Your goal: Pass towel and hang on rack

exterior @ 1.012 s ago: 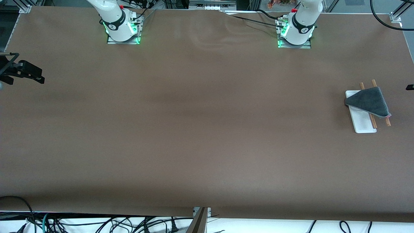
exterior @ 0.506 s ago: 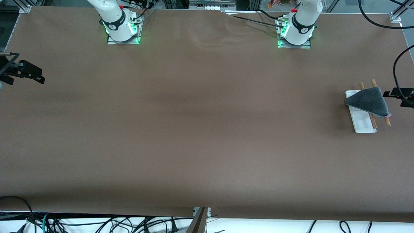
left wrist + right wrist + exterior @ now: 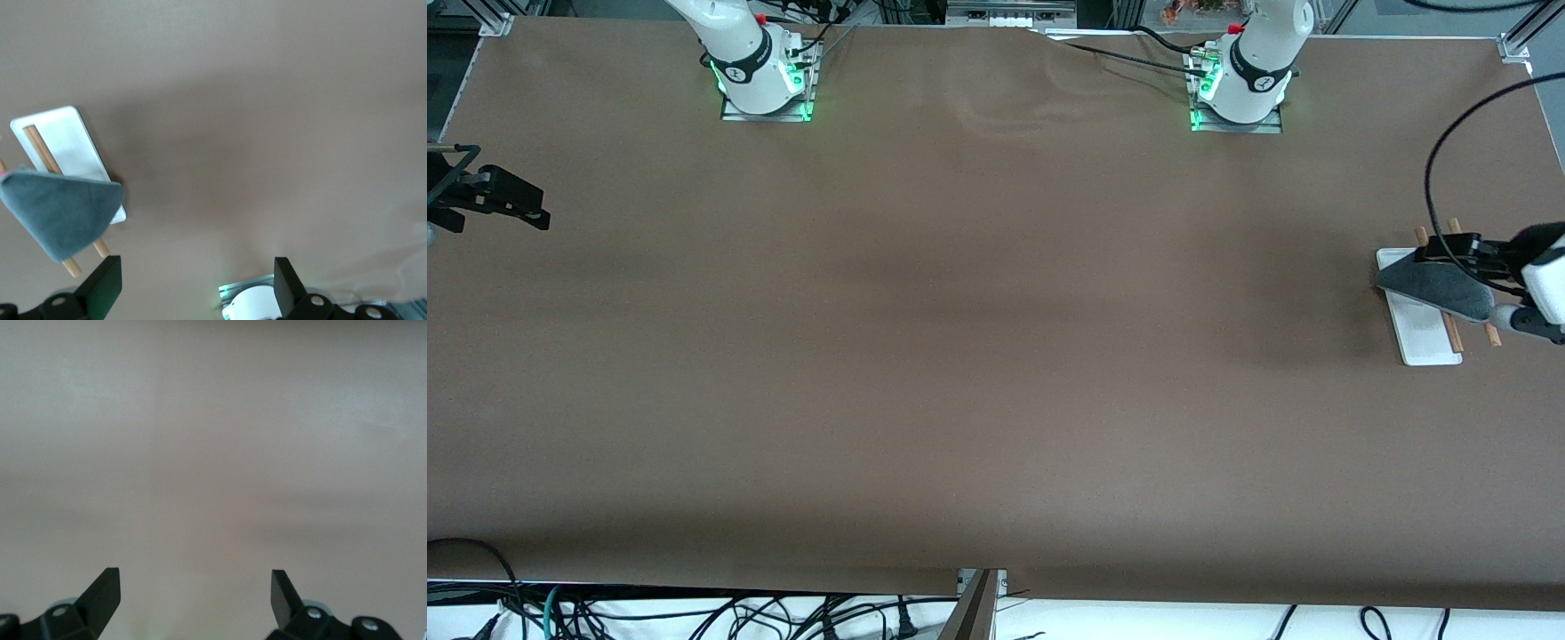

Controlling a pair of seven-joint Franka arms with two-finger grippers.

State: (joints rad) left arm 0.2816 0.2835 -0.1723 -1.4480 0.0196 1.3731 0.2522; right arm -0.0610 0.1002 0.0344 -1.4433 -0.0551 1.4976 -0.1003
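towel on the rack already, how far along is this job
Looks done: the towel lies draped over the rack's two rods at the left arm's end of the table. In hand: nothing is held; the left tool hovers open over the towel, and the right tool waits open at the right arm's end. Left: little is visible, perhaps only pulling the left arm clear.

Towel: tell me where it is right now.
The towel is draped over the rack at the left arm's end of the table, with the open left gripper over it.
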